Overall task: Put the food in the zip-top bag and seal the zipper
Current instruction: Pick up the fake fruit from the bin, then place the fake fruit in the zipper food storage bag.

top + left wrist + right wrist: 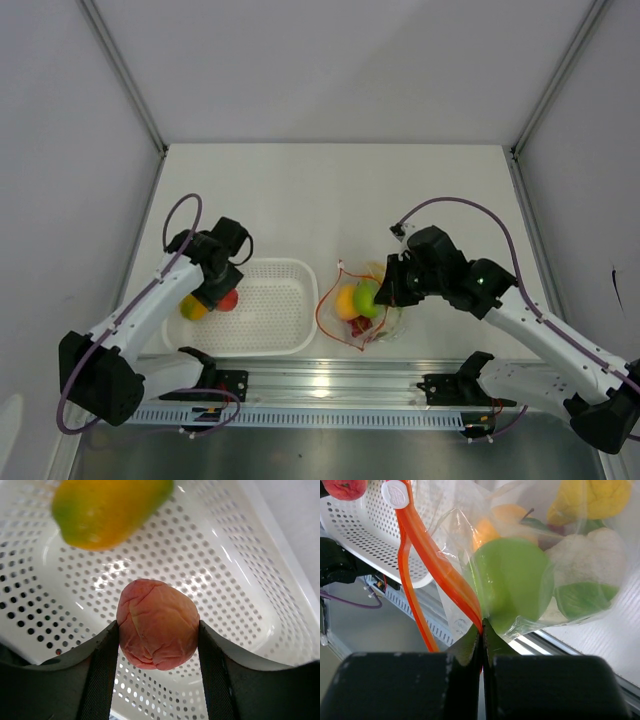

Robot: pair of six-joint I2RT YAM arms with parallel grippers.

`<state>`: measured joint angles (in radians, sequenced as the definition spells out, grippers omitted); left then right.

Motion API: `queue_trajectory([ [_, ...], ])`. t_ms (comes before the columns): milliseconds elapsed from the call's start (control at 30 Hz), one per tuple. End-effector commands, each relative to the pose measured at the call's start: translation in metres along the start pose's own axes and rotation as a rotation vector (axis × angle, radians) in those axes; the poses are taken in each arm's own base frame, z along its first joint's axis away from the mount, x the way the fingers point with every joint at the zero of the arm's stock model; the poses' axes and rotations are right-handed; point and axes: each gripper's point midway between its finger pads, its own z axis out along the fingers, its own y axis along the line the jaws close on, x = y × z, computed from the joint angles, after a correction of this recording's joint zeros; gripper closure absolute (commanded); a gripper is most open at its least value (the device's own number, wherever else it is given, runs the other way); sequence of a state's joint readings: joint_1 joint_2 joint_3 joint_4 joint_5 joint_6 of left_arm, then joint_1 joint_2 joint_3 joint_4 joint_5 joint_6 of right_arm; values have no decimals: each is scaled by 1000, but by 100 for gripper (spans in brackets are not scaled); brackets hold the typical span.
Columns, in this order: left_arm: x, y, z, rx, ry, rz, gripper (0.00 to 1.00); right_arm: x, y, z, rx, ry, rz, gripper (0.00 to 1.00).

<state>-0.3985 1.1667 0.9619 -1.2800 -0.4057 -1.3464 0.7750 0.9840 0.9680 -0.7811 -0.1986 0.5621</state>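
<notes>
My left gripper (158, 645) is shut on a small red fruit (157, 624), held well above the floor of the white slotted basket (240, 575); it shows red in the top view (228, 299). A yellow-green fruit (107, 507) lies in the basket beyond it. My right gripper (481, 630) is shut on the red-orange zipper (432, 560) of the clear zip-top bag (362, 308), holding its mouth open. Inside the bag are a green fruit (512, 582), an orange fruit (500, 522), a yellow fruit (592, 500) and a white lump (585, 555).
The basket (265, 305) stands left of the bag, both near the table's front edge. A metal rail (330, 385) with the arm bases runs along the front. White walls close the table at the sides and back.
</notes>
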Motion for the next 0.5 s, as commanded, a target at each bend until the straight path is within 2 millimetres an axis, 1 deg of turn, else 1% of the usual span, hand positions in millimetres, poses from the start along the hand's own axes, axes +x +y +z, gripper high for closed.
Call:
queue_trajectory([
  [0,5,-37,-26,224,15,127,100,-17,2,-16,31,-69,25,100],
  [33,10,-44,-34,284,20,162,99,-18,2,-17,37,-71,29,100],
  [67,11,-58,-41,362,18,177,99,-18,-2,-19,62,-73,33,100],
  [133,22,-67,-50,454,47,252,99,-24,-2,-24,81,-90,42,100],
  [167,21,-80,-62,548,42,259,99,-24,-6,-26,104,-95,46,100],
  [200,31,-85,-70,619,72,324,99,-27,-5,-30,110,-107,49,100],
  [233,33,-95,-83,698,67,345,99,-28,-7,-32,120,-114,58,100],
  [267,35,-101,-97,777,66,364,99,-28,-8,-34,134,-115,66,100],
  [300,38,-106,-108,849,58,421,99,-30,-10,-36,149,-123,71,100],
  [333,48,-109,-124,927,84,461,99,-32,-10,-38,152,-132,75,100],
  [367,47,-116,-143,1025,57,476,99,-31,-10,-40,158,-130,87,100],
  [400,50,-120,-156,1096,61,499,99,-31,-9,-42,155,-134,94,100],
  [433,60,-121,-175,1186,97,531,99,-34,-13,-44,176,-157,98,100],
  [467,60,-126,-193,1266,90,534,100,-34,-13,-45,178,-160,108,100],
])
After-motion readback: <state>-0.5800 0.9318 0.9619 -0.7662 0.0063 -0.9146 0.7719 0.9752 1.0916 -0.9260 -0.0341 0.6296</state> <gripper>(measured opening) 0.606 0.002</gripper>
